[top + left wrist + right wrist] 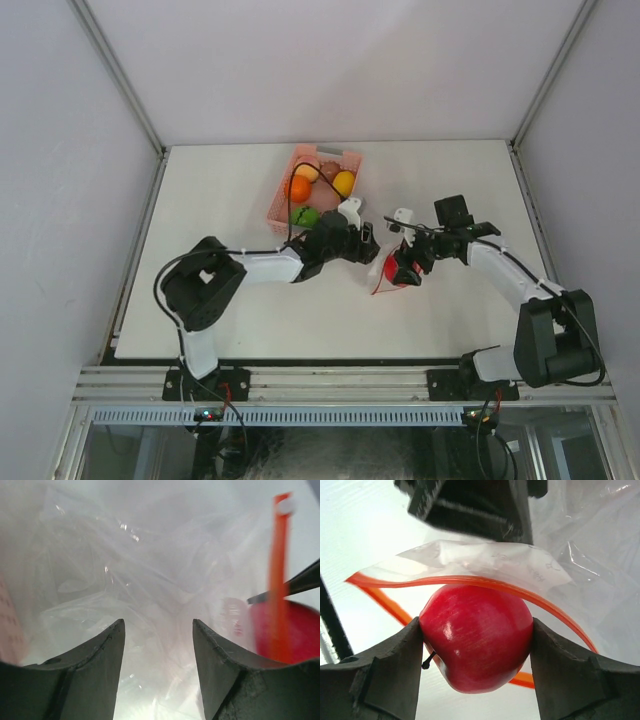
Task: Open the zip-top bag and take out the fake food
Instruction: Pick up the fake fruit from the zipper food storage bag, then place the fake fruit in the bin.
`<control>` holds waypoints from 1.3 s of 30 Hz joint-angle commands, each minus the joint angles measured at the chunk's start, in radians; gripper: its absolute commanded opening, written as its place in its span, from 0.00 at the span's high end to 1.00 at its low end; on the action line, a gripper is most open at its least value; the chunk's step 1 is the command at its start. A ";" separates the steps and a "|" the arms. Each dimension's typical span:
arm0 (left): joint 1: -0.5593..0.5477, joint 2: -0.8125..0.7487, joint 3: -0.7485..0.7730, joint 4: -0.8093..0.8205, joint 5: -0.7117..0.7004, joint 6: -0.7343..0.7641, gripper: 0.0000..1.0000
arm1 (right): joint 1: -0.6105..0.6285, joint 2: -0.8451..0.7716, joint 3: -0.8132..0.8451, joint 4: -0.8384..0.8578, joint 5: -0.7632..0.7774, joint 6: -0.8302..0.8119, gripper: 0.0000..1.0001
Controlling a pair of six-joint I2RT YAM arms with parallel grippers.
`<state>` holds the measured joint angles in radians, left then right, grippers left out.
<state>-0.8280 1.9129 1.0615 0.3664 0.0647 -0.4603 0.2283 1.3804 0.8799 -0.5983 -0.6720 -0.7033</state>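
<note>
Top view: the removal step is judged in hand and near its end. Several pieces of fake food are seen lying in the pink basket at 12 o'clock on the tabletop. One red fake apple is clamped in the right gripper, about 4 o'clock from the basket. The zip-top bag is made out only by its orange edge, just beside the apple at 8 o'clock. The left gripper is placed near the apple at 10 o'clock. Left wrist view: the jaws of the left gripper are seen parted, with crinkled clear film of the bag across the gap and beyond; no pinch on it can be confirmed. The zipper strip is seen at 2 o'clock and the apple at 3 o'clock, both outside the jaws. Right wrist view: the jaws of the right gripper are closed on the apple, one pad against each side. The zipper strip is arched over its top at 12 o'clock and a second run passes at 6 o'clock, so the apple is judged to sit in the opened mouth, not clear of it. Next move, as judged: the apple is to be drawn out without the bag being dragged along, then carried to the basket; the bag likely needs to be pinned by the left jaws.
</note>
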 commanded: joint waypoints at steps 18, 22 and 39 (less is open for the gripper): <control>0.010 -0.698 -0.418 0.095 -0.125 0.151 0.27 | -0.355 -0.206 0.114 -0.476 -0.539 -0.464 0.95; 0.037 -0.918 -0.559 0.050 -0.157 0.165 0.18 | -0.333 -0.248 0.128 -0.379 -0.630 -0.376 0.94; 0.110 -1.549 -0.849 -0.298 -0.323 -0.052 0.00 | 0.112 0.043 0.377 0.236 -0.238 0.279 0.91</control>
<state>-0.7250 0.4179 0.2379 0.1596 -0.1703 -0.4473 0.2699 1.3193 1.1259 -0.5205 -1.1240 -0.5777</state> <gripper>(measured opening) 0.997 0.715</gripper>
